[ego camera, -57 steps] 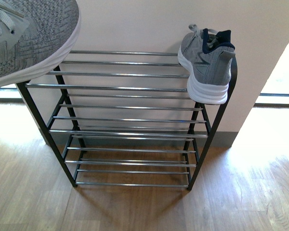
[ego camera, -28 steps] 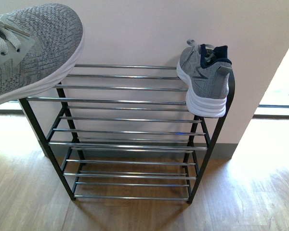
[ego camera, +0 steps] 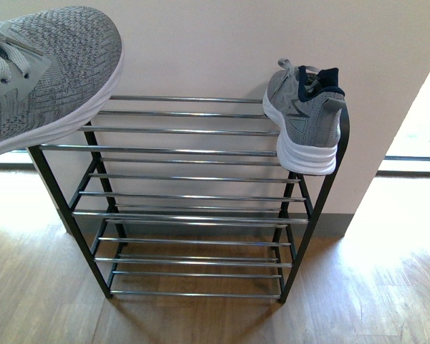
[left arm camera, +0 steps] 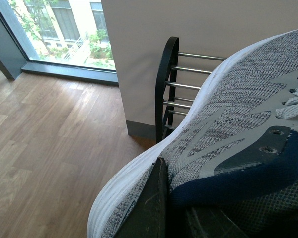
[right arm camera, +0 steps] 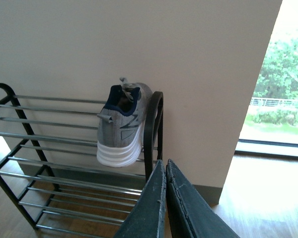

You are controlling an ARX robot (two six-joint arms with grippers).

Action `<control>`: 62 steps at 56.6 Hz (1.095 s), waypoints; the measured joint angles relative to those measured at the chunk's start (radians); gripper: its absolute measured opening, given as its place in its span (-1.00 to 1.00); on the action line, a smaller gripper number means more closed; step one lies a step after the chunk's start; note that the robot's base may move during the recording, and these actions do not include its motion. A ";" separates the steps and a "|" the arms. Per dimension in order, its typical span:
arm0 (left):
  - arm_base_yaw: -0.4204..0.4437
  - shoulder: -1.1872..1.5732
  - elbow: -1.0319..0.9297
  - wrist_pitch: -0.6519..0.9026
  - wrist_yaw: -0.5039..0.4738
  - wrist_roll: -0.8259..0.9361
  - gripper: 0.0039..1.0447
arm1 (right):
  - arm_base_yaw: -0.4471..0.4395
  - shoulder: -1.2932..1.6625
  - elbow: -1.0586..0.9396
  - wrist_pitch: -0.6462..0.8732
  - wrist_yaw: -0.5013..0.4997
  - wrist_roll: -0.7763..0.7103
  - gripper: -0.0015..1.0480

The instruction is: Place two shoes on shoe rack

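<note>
Left jaws pinch grey sneaker [left arm camera: 228, 114] collar, partly hidden | right jaws pressed together | sneaker's heel cropped frontally

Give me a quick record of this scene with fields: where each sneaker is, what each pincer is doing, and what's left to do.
placed sneaker: top tier of shoe rack, right end, toe toward wall, heel past the front rod
held sneaker: raised near the rack's left end, not on it
left pincer: shut on held sneaker at the heel collar
right pincer: shut, empty
remaining: set held sneaker on the rack
</note>
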 joint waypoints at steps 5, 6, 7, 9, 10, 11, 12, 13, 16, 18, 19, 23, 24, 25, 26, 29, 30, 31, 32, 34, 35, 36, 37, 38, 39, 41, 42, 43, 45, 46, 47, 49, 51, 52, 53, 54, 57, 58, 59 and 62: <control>0.000 0.000 0.000 0.000 0.000 0.000 -0.98 | 0.037 -0.054 -0.036 -0.018 0.036 0.000 -0.97; 0.000 0.000 0.000 0.000 0.000 0.000 -0.98 | 0.043 -0.063 -0.042 -0.021 0.041 0.000 -0.97; 0.000 0.000 0.000 0.000 0.000 0.000 -0.98 | 0.048 -0.072 -0.047 -0.025 0.048 0.000 -0.97; 0.000 0.000 0.000 0.000 0.000 0.000 -0.98 | 0.060 -0.092 -0.059 -0.033 0.056 0.000 -0.97; 0.000 0.000 0.000 0.000 0.000 0.000 -0.98 | 0.065 -0.100 -0.063 -0.037 0.061 0.000 -0.97; 0.000 0.000 0.000 0.000 0.000 0.000 -0.98 | 0.069 -0.108 -0.068 -0.041 0.064 0.000 -0.97; 0.000 0.000 0.000 0.000 0.000 0.000 -0.98 | 0.085 -0.121 -0.073 -0.049 0.089 0.000 -0.97; 0.000 0.000 0.000 0.000 0.000 0.000 -0.98 | 0.104 -0.130 -0.077 -0.056 0.118 -0.001 -0.97; 0.000 0.000 0.000 0.000 0.000 0.000 -0.98 | 0.162 -0.160 -0.090 -0.072 0.169 0.000 -0.97; 0.000 0.000 0.000 0.000 0.000 0.000 -0.98 | 0.177 -0.177 -0.095 -0.080 0.166 -0.001 -0.97; 0.000 0.000 0.000 0.000 0.000 0.000 -0.98 | 0.180 -0.184 -0.098 -0.085 0.167 -0.001 -0.97; 0.000 0.000 0.000 0.000 0.000 0.000 -0.98 | 0.180 -0.206 -0.104 -0.098 0.177 -0.001 -0.97; 0.000 0.000 0.000 0.000 0.000 0.000 -0.98 | 0.180 -0.210 -0.106 -0.101 0.178 -0.001 -0.97; 0.000 0.000 0.000 0.000 0.000 0.000 -0.98 | 0.181 -0.217 -0.109 -0.105 0.178 -0.001 -0.97; 0.000 0.000 0.000 0.000 0.000 0.000 -0.98 | 0.181 -0.220 -0.110 -0.108 0.178 -0.001 -0.97; 0.000 0.000 0.000 0.000 0.000 0.000 -0.98 | 0.182 -0.237 -0.116 -0.120 0.177 -0.001 -0.97; 0.000 0.000 0.000 0.000 0.000 0.000 -0.98 | 0.182 -0.240 -0.117 -0.122 0.177 -0.001 -0.97; 0.000 0.000 0.000 0.000 0.000 0.000 -0.98 | 0.182 -0.247 -0.119 -0.127 0.177 -0.001 -0.97; 0.000 0.000 0.000 0.000 0.000 0.000 -0.98 | 0.182 -0.250 -0.121 -0.130 0.177 -0.001 -0.97; 0.000 0.000 0.000 0.000 0.000 0.000 -0.98 | 0.182 -0.265 -0.125 -0.140 0.177 -0.001 -0.97; 0.000 0.000 0.000 0.000 0.000 0.000 -0.98 | 0.182 -0.268 -0.126 -0.142 0.177 -0.001 -0.97; 0.000 0.000 0.000 0.000 0.000 0.000 -0.98 | 0.182 -0.274 -0.127 -0.147 0.177 -0.001 -0.97; 0.000 0.000 0.000 0.000 0.000 0.000 -0.98 | 0.182 -0.283 -0.129 -0.153 0.177 -0.001 -0.97; 0.000 0.000 0.000 0.000 0.000 0.000 -0.98 | 0.182 -0.288 -0.132 -0.153 0.177 -0.001 -0.97; 0.000 0.000 0.000 0.000 0.000 0.000 -0.98 | 0.182 -0.291 -0.136 -0.149 0.177 -0.001 -0.97; 0.000 0.000 0.000 0.000 0.000 0.000 -0.98 | 0.182 -0.300 -0.146 -0.140 0.177 -0.002 -0.97; 0.000 0.000 0.000 0.000 0.000 0.000 -0.98 | 0.182 -0.304 -0.146 -0.142 0.175 -0.001 -0.97; 0.000 0.000 0.000 0.000 0.000 0.000 -0.98 | 0.182 -0.307 -0.146 -0.142 0.178 -0.001 -0.97; 0.000 0.000 0.000 0.000 0.000 0.000 -0.98 | 0.182 -0.315 -0.146 -0.146 0.179 -0.002 -0.97; 0.000 0.000 0.000 0.000 0.000 0.000 -0.98 | 0.182 -0.323 -0.146 -0.151 0.177 -0.002 -0.97; 0.000 0.000 0.000 0.000 0.000 0.000 -0.98 | 0.182 -0.330 -0.146 -0.157 0.178 -0.002 -0.97; 0.000 0.000 0.000 0.000 0.000 0.000 -0.98 | 0.182 -0.340 -0.146 -0.165 0.178 -0.002 -0.97; 0.000 0.000 0.000 0.000 0.000 0.000 -0.98 | 0.182 -0.348 -0.146 -0.175 0.178 -0.002 -0.97; 0.000 0.000 0.000 0.000 0.000 0.000 -0.98 | 0.182 -0.351 -0.146 -0.177 0.178 -0.002 -0.97; 0.000 0.000 0.000 0.000 0.000 0.000 -0.98 | 0.182 -0.357 -0.146 -0.183 0.178 -0.002 -0.97; 0.000 0.000 0.000 0.000 0.000 0.000 -0.98 | 0.182 -0.360 -0.146 -0.186 0.178 -0.002 -0.97; 0.000 0.000 0.000 0.000 0.000 0.000 -0.98 | 0.182 -0.373 -0.146 -0.200 0.178 -0.002 -0.97; 0.000 0.000 0.000 0.000 0.000 0.000 -0.98 | 0.182 -0.378 -0.146 -0.205 0.178 -0.002 -0.97; 0.000 0.000 0.000 0.000 0.000 0.000 -0.98 | 0.182 -0.380 -0.146 -0.208 0.178 -0.002 -0.97; 0.000 0.000 0.000 0.000 0.000 0.000 -0.98 | 0.182 -0.393 -0.146 -0.220 0.178 -0.002 -0.97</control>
